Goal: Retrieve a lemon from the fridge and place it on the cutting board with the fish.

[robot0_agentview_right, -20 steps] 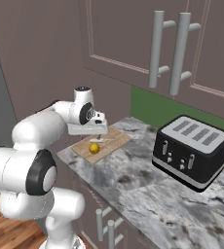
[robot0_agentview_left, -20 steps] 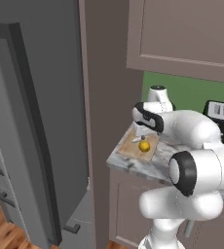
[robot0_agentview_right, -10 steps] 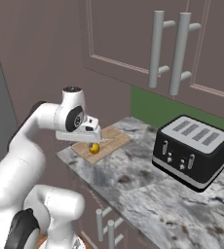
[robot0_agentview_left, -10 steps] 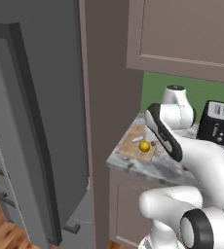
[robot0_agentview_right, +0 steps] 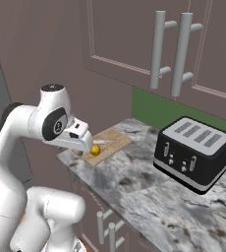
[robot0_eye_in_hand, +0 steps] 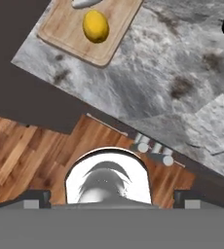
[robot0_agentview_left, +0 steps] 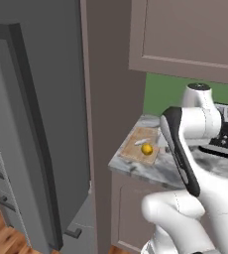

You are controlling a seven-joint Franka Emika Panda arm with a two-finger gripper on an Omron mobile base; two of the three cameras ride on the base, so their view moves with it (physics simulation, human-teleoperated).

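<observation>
On the board (robot0_eye_in_hand: 70, 34), near its middle, the lemon (robot0_eye_in_hand: 95, 26) was seen lying free, with nothing touching it from above. Just beside it, toward the board's far edge, the pale fish (robot0_agentview_left: 140, 142) was set, close to the lemon though contact could not be judged. The board itself was placed at the counter's (robot0_agentview_right: 134, 187) corner nearest the fridge (robot0_agentview_left: 31, 124), its edges close to the counter's front and side edges.

The gripper (robot0_agentview_right: 80, 139) was held above and in front of that corner, clear of the board, and nothing was gripped. Its jaws were judged to be spread wide and empty, although the fingertips were barely made out in the hand view. The counter, the board and the wooden floor were looked down on from the hand.

A fridge door was shown open. A toaster (robot0_agentview_right: 193, 157) was stood well apart along the counter.

The task was judged to be finished: the lemon was out of the fridge and laid on the board with the fish. Nothing but a withdrawal of the arm appeared to be left.
</observation>
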